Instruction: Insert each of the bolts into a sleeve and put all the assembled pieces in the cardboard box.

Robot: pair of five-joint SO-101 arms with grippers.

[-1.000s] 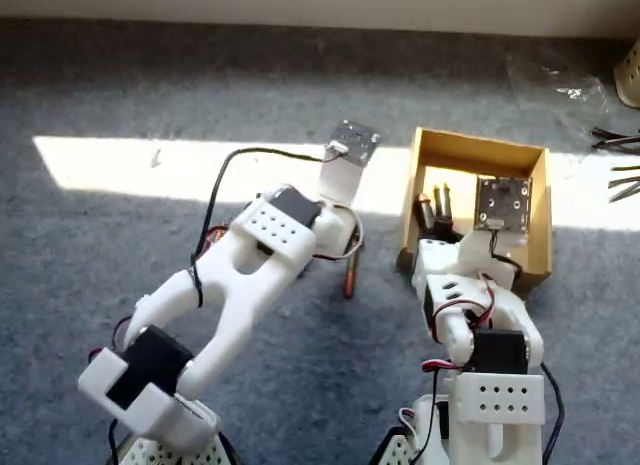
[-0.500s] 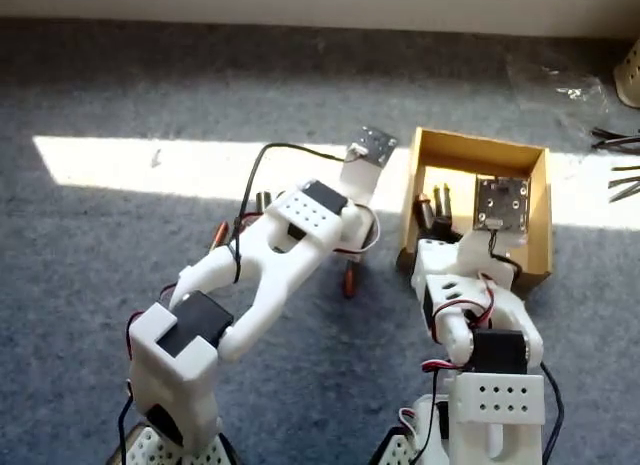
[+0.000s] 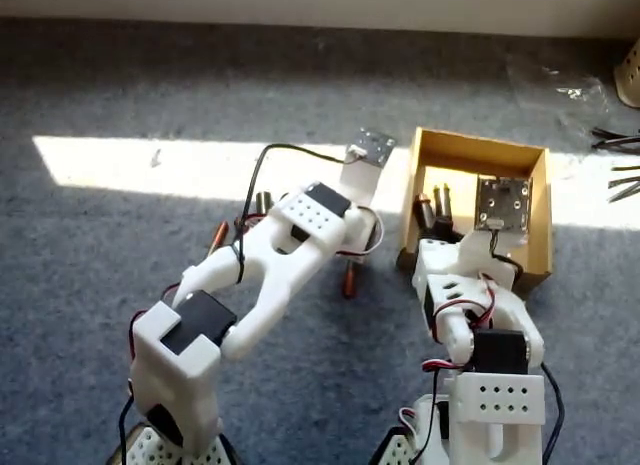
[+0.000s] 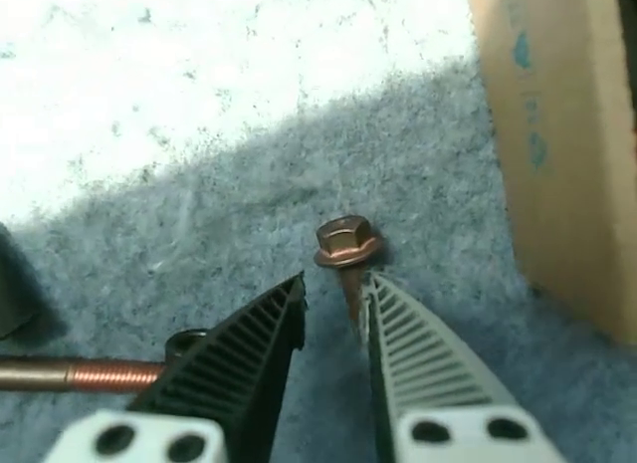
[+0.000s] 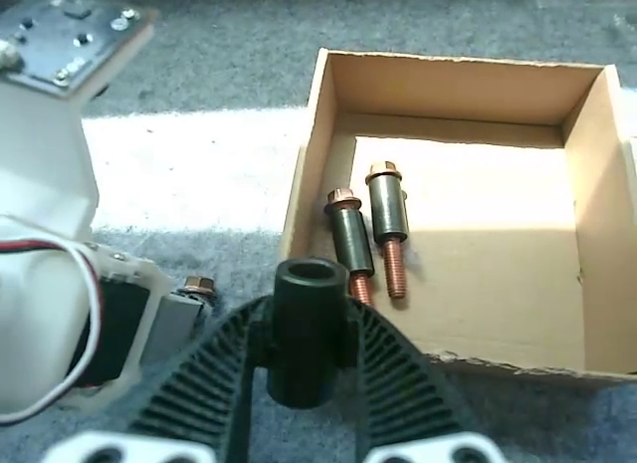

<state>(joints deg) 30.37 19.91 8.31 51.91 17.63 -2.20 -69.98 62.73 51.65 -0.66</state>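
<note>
On carpet (image 4: 199, 234) beside cardboard box (image 4: 557, 134): bolt (image 4: 347, 242), shank lengthwise between parted jaws of left gripper (image 4: 334, 284), head pointing away. Clamped in right gripper (image 5: 311, 319) jaws: upright sleeve (image 5: 307, 284).

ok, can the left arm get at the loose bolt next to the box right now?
Probably yes: the left gripper has open fingers flanking the bolt, nothing else between them, and the cardboard box stands apart.
</note>
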